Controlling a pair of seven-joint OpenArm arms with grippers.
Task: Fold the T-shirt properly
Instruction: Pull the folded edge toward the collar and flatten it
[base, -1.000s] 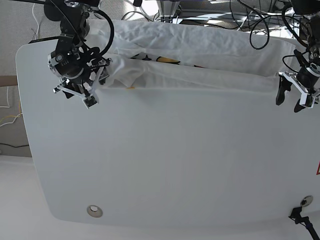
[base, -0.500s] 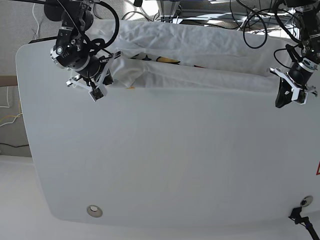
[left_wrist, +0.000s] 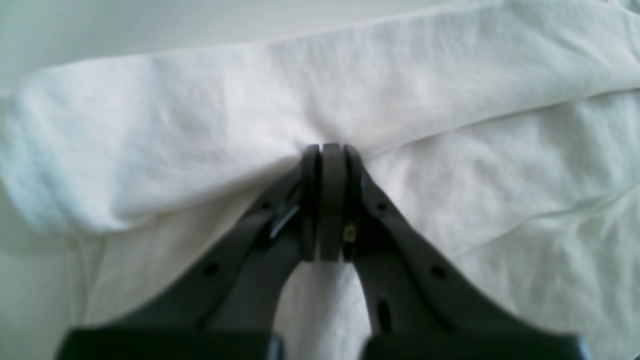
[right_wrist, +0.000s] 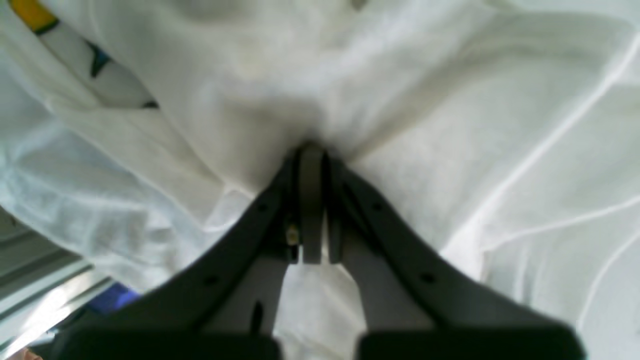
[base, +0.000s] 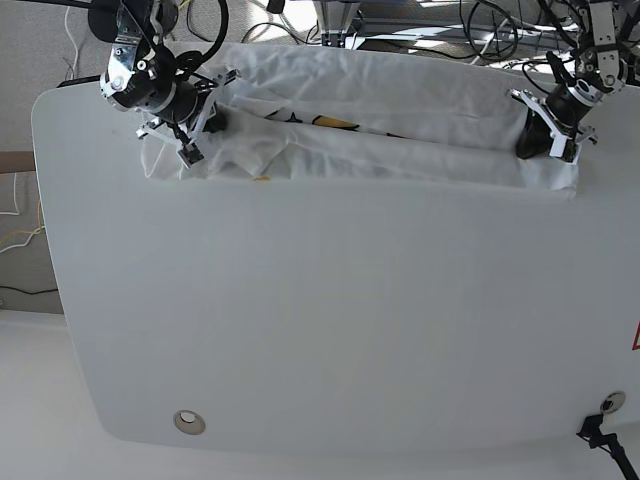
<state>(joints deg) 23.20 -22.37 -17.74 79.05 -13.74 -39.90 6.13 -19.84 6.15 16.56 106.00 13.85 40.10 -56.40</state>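
Pinching T-shirt: left gripper, right gripper, both clamped.

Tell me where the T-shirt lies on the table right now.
In the base view the white printed cotton T-shirt lies bunched along the white table's far edge, between the right end effector and the left end effector.
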